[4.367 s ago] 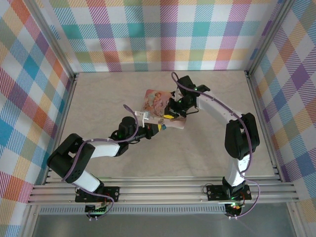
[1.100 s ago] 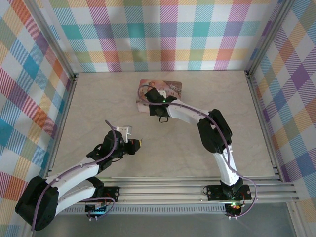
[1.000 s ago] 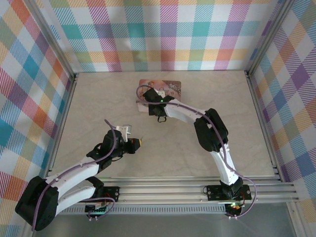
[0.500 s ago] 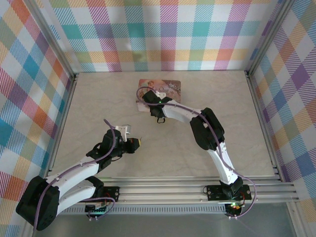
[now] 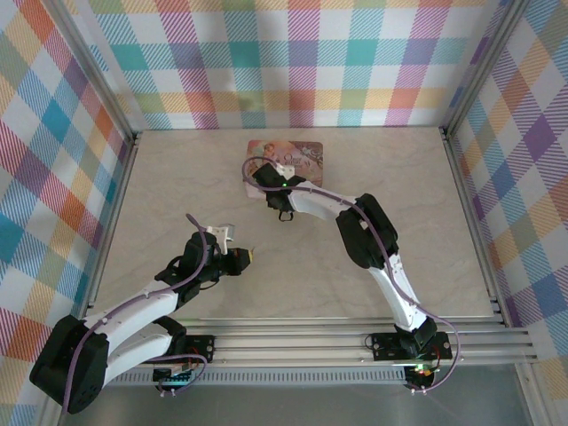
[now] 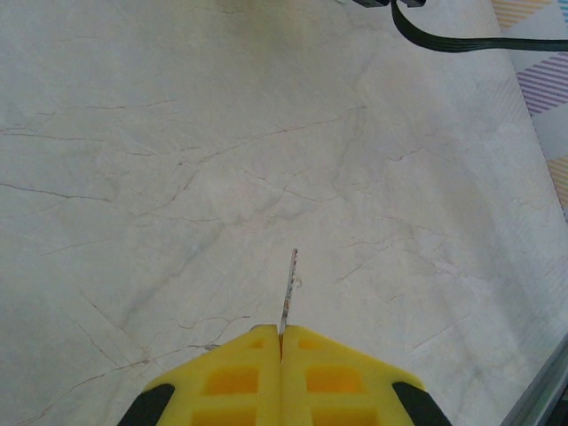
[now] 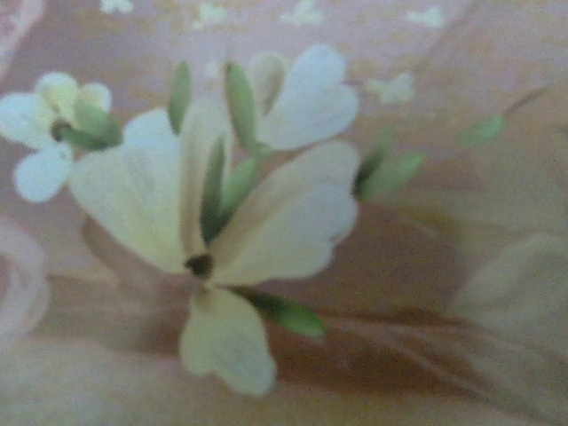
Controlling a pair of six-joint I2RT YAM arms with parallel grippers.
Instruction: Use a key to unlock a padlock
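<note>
While my left end effector (image 5: pixel 246 257) hangs over the near-left part of the surface (image 5: pixel 399 195), its yellow waffle-molded pads (image 6: pixel 231 382) are pinched tight on the key (image 6: pixel 287 293), a thin flat metal sliver poking out over the pale, marble-veined top. My right end effector (image 5: pixel 264 184) is at the near left corner of the pink rectangular tin (image 5: pixel 300 155). Its wrist cam gives me blurry cream petals and green leaves on pink, so I can't tell how its jaws stand.

- Yellow left fingers (image 6: pixel 235 377) pressed together, pinching the thin key (image 6: pixel 288 288), which juts forward.
- Pale marbled table (image 6: pixel 177 160) beneath.
- Black cable (image 6: pixel 461 40) at top right.
</note>
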